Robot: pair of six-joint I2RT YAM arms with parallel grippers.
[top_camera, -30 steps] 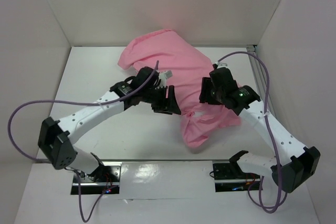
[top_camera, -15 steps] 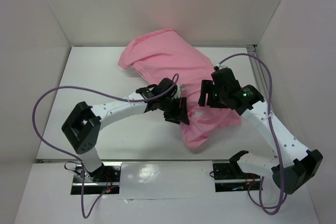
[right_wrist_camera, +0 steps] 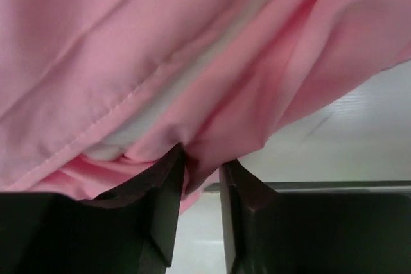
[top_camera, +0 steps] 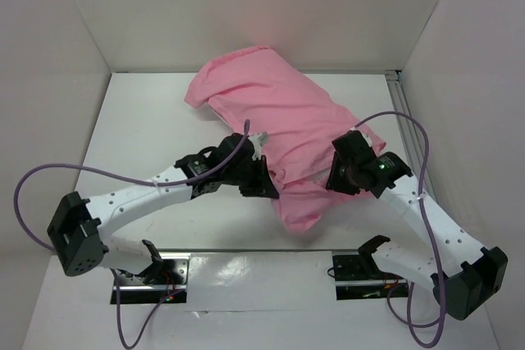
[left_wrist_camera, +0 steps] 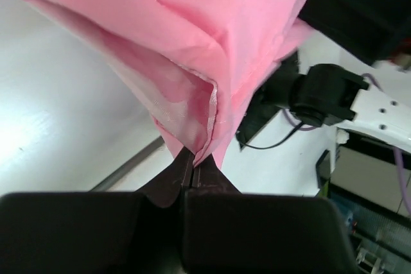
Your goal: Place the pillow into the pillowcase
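One shiny pink satin pillowcase (top_camera: pixel 271 112) lies bulging in the middle of the white table (top_camera: pixel 148 129), with the one plump white pillow (right_wrist_camera: pixel 167 97) almost wholly inside, only a pale strip showing at the near opening. The left gripper (left_wrist_camera: pixel 191 165) is pressed together on the case's stitched hem, while the right gripper (right_wrist_camera: pixel 202 171) has its jaws narrowly apart around a fold of the opening, and a firm hold cannot be told. The step looks like drawing the mouth over the pillow's last end, which calls for both of the two grippers to hold firmly and pull together.

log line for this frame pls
left tool: shut on pillowcase hem | right tool: jaws apart around pillowcase fold | pillow: white showing at opening
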